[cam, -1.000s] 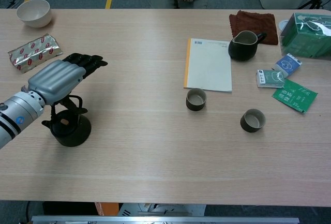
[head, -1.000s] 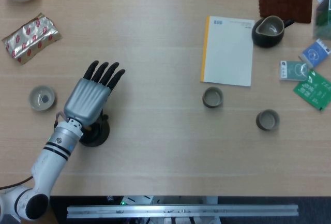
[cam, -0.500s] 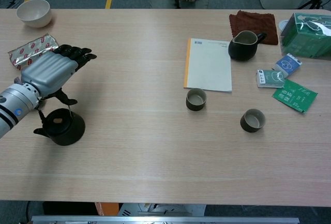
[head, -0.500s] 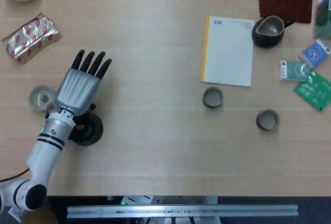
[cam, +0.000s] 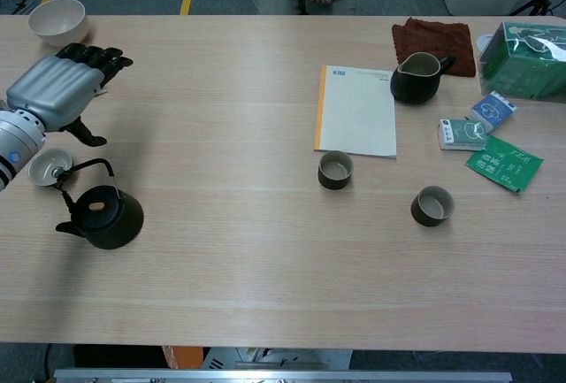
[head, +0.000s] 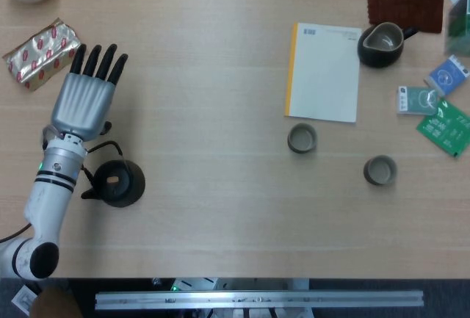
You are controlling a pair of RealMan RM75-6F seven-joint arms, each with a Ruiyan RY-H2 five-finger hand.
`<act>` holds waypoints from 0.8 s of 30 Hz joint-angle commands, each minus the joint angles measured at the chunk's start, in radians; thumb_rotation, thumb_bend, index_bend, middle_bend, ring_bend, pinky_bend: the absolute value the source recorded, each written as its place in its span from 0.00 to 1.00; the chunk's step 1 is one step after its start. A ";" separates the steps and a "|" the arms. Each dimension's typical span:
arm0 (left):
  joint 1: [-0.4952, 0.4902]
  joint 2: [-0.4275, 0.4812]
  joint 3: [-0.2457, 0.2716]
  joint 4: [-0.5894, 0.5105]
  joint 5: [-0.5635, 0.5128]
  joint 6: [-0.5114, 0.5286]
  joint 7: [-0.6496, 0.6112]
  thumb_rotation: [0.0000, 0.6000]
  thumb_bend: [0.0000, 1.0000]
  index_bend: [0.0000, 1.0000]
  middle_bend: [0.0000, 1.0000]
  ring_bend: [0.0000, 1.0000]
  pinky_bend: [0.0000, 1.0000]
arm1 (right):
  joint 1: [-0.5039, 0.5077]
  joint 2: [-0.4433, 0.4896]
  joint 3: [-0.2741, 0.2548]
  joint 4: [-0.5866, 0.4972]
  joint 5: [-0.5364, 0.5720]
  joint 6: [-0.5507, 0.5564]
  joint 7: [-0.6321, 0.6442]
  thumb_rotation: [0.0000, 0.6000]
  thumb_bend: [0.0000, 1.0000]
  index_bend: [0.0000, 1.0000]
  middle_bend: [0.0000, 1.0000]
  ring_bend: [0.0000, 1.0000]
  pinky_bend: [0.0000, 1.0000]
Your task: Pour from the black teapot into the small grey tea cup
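My left hand [head: 82, 98] hovers flat, fingers apart, holding nothing, at 11 o'clock from the black teapot [head: 116, 182]; the small grey tea cup [cam: 49, 166] sits beneath it.

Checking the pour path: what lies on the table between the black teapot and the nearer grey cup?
Bare tabletop in both views between the black teapot and nearer grey cup.

matt black teapot [head: 116, 183] on pale wood table [head: 205, 76].
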 commanded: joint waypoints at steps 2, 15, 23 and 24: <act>0.025 0.059 0.026 -0.081 0.028 0.043 -0.005 1.00 0.09 0.00 0.00 0.00 0.00 | 0.001 -0.001 0.000 0.002 -0.004 0.000 0.001 1.00 0.15 0.27 0.25 0.14 0.27; 0.095 0.177 0.162 -0.183 0.096 0.094 0.077 1.00 0.09 0.00 0.00 0.00 0.00 | 0.002 -0.002 -0.001 0.005 -0.009 -0.001 0.004 1.00 0.15 0.27 0.25 0.14 0.27; 0.122 0.197 0.188 -0.204 0.124 0.114 0.066 1.00 0.09 0.00 0.00 0.00 0.00 | 0.006 0.001 0.000 -0.005 -0.013 -0.003 -0.004 1.00 0.15 0.27 0.25 0.14 0.27; 0.123 0.198 0.192 -0.204 0.131 0.115 0.065 1.00 0.09 0.00 0.00 0.00 0.00 | 0.006 0.001 0.000 -0.006 -0.013 -0.004 -0.005 1.00 0.15 0.27 0.25 0.14 0.27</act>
